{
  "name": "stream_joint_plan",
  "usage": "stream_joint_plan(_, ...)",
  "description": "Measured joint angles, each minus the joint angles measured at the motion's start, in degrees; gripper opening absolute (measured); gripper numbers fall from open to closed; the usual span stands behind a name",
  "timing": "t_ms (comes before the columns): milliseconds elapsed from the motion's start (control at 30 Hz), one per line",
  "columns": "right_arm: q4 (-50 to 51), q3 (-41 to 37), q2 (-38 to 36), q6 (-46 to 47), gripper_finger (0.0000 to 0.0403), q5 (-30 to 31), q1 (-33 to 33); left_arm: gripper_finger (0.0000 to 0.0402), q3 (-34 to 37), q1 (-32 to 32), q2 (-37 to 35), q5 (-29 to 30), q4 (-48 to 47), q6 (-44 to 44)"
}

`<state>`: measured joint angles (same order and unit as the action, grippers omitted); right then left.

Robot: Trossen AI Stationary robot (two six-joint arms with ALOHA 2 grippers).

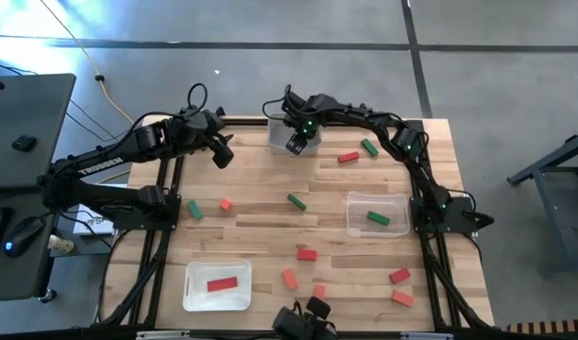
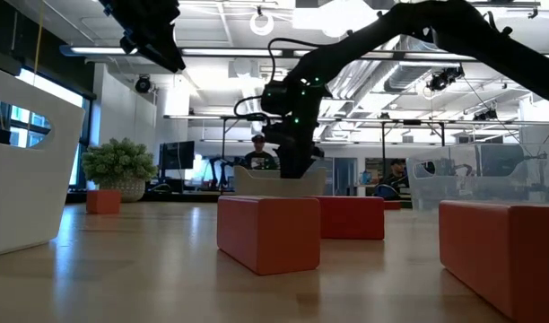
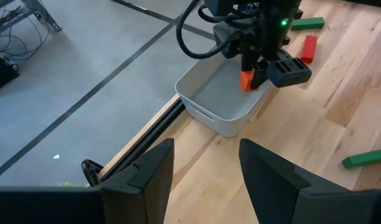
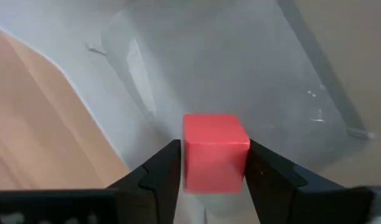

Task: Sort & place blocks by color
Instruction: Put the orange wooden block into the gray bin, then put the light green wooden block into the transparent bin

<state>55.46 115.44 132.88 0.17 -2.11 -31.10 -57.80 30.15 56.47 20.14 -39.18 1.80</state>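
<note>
The right gripper (image 1: 296, 144) hangs over a white tray (image 1: 311, 144) at the table's twelve o'clock edge, an orange-coral block (image 4: 215, 152) sitting between its fingers (image 4: 160, 171); the fingers flank the block closely, though whether they press it cannot be told. The left wrist view shows the same block (image 3: 247, 81) just above the tray's inside. The left gripper (image 1: 222, 151) hovers toward eleven o'clock, jaws parted and holding nothing; the white lettering "TROSSEN" runs along its arm (image 1: 102, 162).

Other blocks (image 1: 297, 201) lie scattered on the wooden table (image 1: 261, 227): red and green ones near one o'clock, a green and a small coral one toward nine, several red and coral ones between five and six. A clear tray (image 1: 377, 199) at three o'clock holds a green block (image 1: 378, 218). Another white tray (image 1: 196, 295) at seven o'clock holds a red block (image 1: 221, 282). In the low view, a spiky green plant ball (image 2: 118, 161) stands far off.
</note>
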Motion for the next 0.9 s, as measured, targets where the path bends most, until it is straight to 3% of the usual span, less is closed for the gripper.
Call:
stream_joint_plan(400, 0.0, 0.0, -0.9, 3.1, 0.0168, 0.8, 1.0, 0.0171, 0.0, 0.0, 0.0, -0.5, -0.1, -0.1)
stream_joint_plan(900, 3.7, 0.0, -11.9, 12.0, 0.0170, 2.0, 3.4, 0.0171, -0.1, 0.0, 0.0, -5.6, -0.3, -2.4)
